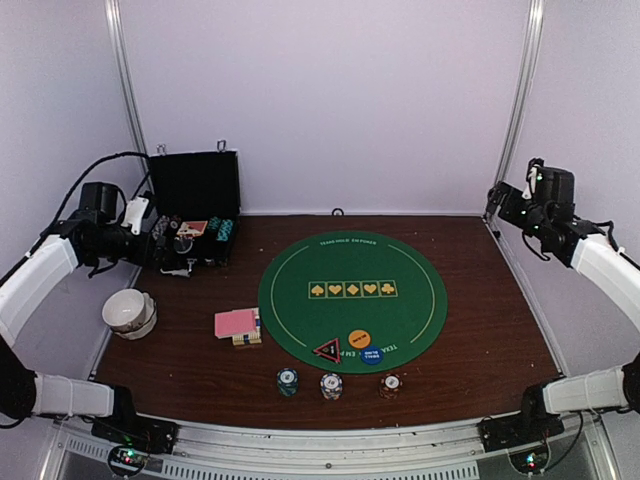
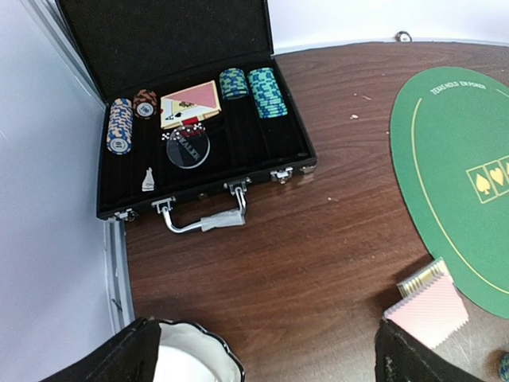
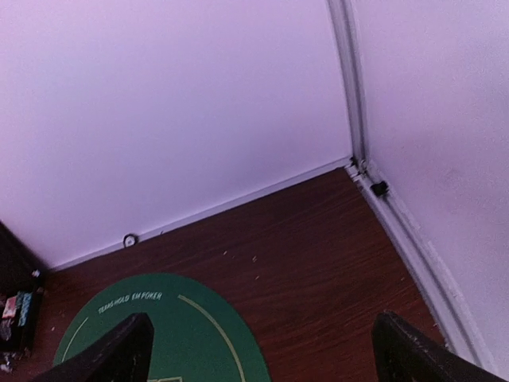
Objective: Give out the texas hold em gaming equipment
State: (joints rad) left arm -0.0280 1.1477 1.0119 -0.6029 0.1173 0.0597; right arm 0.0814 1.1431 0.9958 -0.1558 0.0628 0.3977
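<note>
Both tools are moving and empty. Your left gripper (image 2: 266, 360) hangs with its jaws spread as wide as they go and nothing between them. It is over bare wood on the table's 9 o'clock side, with the open black case (image 2: 199, 167) off at 10 o'clock and the white bowl (image 2: 195, 356) close by one finger. Your right gripper (image 3: 262, 358) is just as wide and holds nothing. It is raised at the 2 o'clock corner, looking down on the far rim of the green mat (image 1: 350, 255). The pink-backed cards (image 1: 236, 322) lie flat on the wood at the mat's 8 o'clock edge. The triangle marker (image 1: 328, 349), orange disc (image 1: 358, 339) and blue disc (image 1: 372, 355) are bunched on the felt near 6 o'clock. The teal stack (image 1: 288, 381), blue-white stack (image 1: 331, 385) and brown-red stack (image 1: 390, 385) stand in a row on the wood just off that rim. More chips and cards sit in the case slots. The step looks like a first reach. Take the cards with the left arm: come straight down, set the jaws across the pack's short sides and close slowly, because loose cards will likely fan. For a chip stack, grip low on its sides or the top chips may slide off. Swing wide of the bowl and the case lid.
</note>
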